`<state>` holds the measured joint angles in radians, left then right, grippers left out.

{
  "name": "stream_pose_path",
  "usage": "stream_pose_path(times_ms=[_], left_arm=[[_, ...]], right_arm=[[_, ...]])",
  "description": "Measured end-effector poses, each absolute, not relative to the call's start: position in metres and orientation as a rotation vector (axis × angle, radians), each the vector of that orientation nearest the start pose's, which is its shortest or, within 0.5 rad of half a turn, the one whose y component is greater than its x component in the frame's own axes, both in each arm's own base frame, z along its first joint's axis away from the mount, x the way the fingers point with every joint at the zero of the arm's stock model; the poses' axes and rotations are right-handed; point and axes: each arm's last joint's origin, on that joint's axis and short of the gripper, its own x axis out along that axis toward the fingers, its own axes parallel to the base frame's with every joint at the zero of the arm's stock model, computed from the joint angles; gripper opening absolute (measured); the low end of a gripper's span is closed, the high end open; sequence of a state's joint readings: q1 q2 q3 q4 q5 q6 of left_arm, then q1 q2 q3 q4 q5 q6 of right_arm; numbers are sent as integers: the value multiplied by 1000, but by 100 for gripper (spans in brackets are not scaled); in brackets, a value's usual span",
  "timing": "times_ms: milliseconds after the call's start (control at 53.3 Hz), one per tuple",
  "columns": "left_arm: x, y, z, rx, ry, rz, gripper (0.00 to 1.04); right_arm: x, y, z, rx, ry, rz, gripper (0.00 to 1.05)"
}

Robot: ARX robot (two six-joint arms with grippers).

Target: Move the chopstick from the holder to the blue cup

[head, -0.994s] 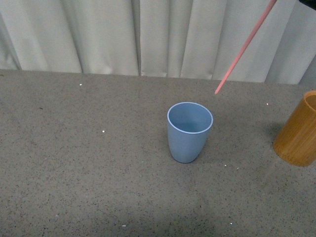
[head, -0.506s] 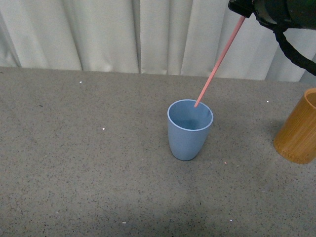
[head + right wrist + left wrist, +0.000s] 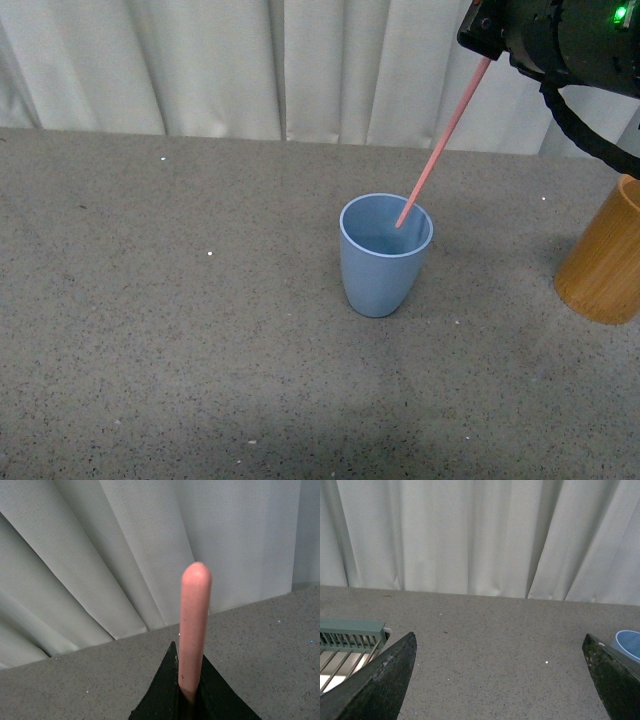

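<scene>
The right gripper [image 3: 480, 45] pinches the pink chopstick [image 3: 440, 145], tilted, its lower tip inside the blue cup [image 3: 385, 262]. The holder [image 3: 605, 265] stands well apart. Only release remains.

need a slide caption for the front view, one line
Right gripper holds the pink chopstick tilted, its lower tip inside the blue cup; orange-brown holder stands apart at right.

the right arm reaches in high at the upper right of the front view, its tool [image 3: 187, 700] clamped with dark fingers [image 3: 162, 692] pressed together. the left tool [image 3: 500, 680] is held high, its fingers [image 3: 380, 680] spread wide apart.
</scene>
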<state>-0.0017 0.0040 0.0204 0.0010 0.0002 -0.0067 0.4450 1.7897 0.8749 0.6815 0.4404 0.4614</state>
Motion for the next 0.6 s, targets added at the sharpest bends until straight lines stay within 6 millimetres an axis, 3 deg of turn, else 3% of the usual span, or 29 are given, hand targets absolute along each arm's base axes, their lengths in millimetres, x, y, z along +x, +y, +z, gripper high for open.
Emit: stream_pose_path(times_ms=[394, 600], left_arm=[[97, 0, 170, -7, -17, -2, 98], [97, 0, 170, -7, -17, -2, 98]], right_arm=[[336, 152, 174, 362, 244, -22, 2], [335, 155, 174, 360, 252, -4, 38]])
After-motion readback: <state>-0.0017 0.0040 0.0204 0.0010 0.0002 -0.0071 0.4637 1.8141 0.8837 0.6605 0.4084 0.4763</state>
